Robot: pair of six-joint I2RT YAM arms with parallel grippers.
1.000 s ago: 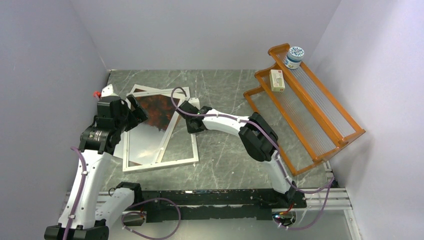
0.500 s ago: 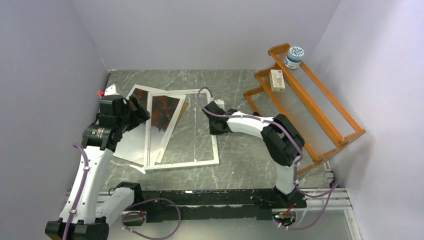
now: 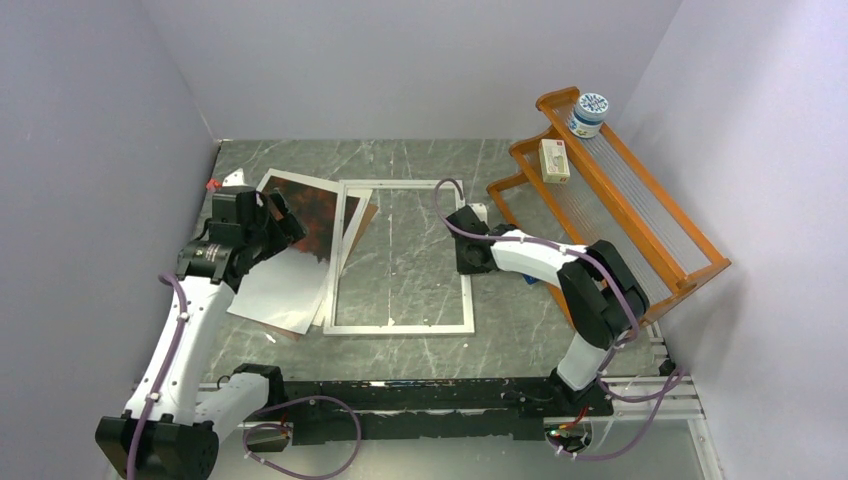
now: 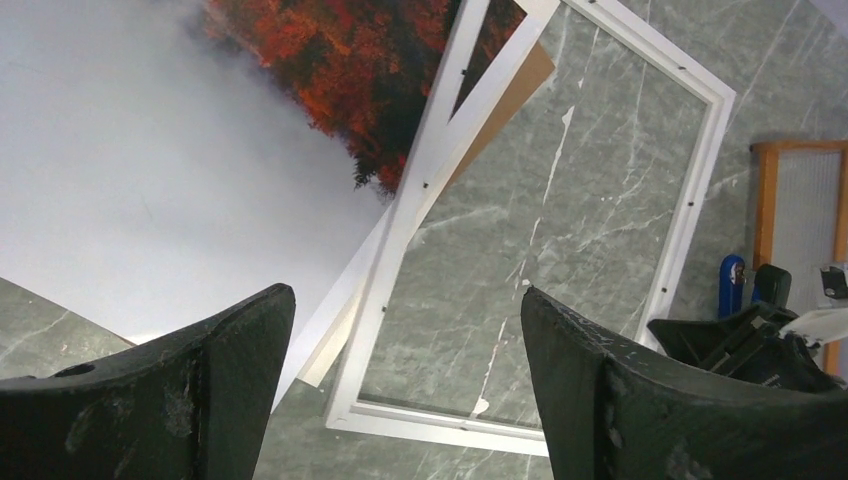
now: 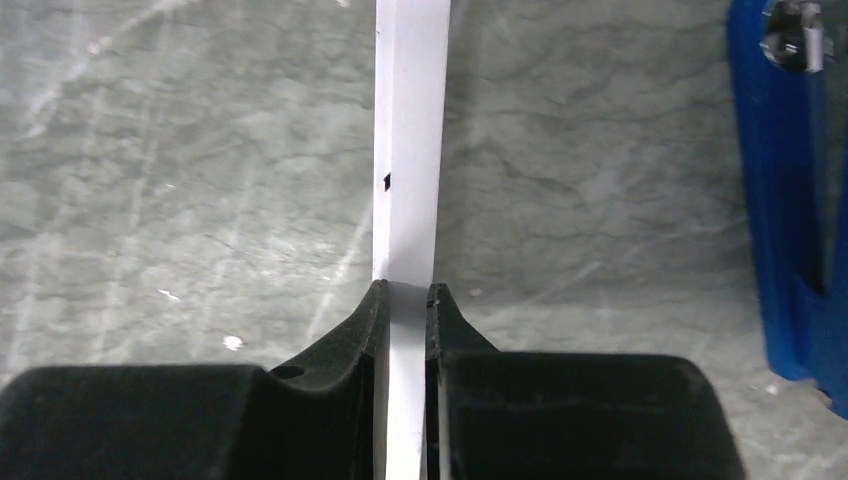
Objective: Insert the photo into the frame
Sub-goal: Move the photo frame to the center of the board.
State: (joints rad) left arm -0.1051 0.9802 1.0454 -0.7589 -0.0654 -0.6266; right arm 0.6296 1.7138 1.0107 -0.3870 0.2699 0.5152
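The frame (image 3: pixel 398 328), a thin silvery-white rim, lies flat in the middle of the table with bare marble showing through it. My right gripper (image 3: pixel 466 252) is shut on its right rail; in the right wrist view the white rail (image 5: pixel 410 150) runs straight between the closed fingers (image 5: pixel 372 320). The photo (image 3: pixel 310 215), red-orange foliage with a pale lower part, lies face up left of the frame, its right edge under the frame's left rail (image 4: pixel 420 200). My left gripper (image 3: pixel 280 225) hovers open over the photo (image 4: pixel 200 150), holding nothing.
A brown backing board (image 3: pixel 368 215) peeks out under the photo's right corner. An orange wooden rack (image 3: pixel 610 210) at the right carries a jar (image 3: pixel 588 113) and a small box (image 3: pixel 554 160). A blue object (image 5: pixel 790 200) lies just right of the held rail.
The right gripper has dragged the frame rightward off most of the photo and turned it square to the table. The left gripper stayed open over the photo, shifting slightly.
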